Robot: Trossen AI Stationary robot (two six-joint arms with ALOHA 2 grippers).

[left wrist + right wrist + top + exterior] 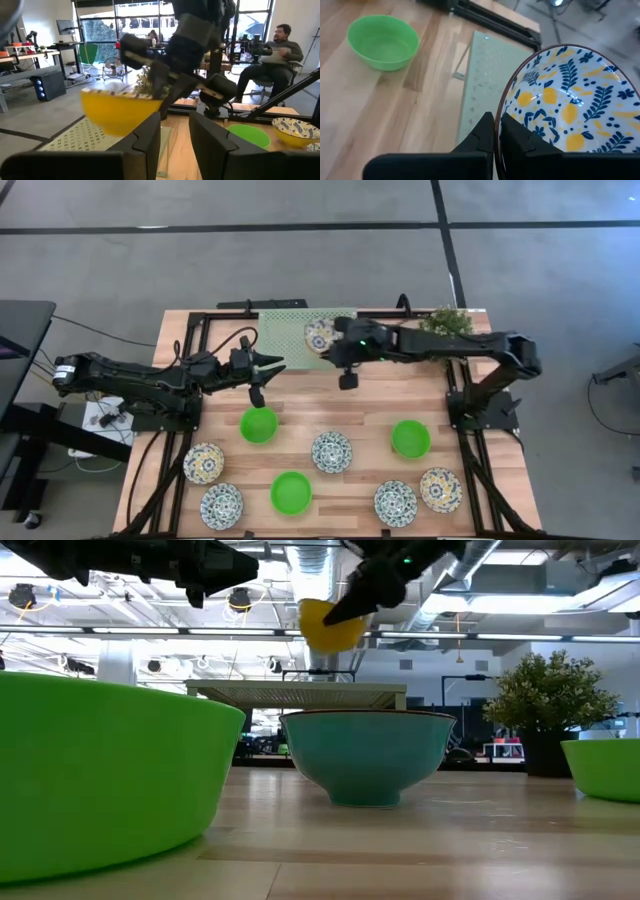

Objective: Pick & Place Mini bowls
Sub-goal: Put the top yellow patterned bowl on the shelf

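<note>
Here the right tool [497,131] pinches a yellow-floral bowl [570,100] above the rack [285,330].

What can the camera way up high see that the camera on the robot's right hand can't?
Only the high view shows both arms, the waiting left gripper over the table, the potted plant and the eight bowls sitting on the wood. Only the right wrist view shows, close up, the yellow-and-blue leaf pattern and the right gripper shut on the rim. Both show that patterned bowl, the mesh rack below it, and a green bowl.
</note>
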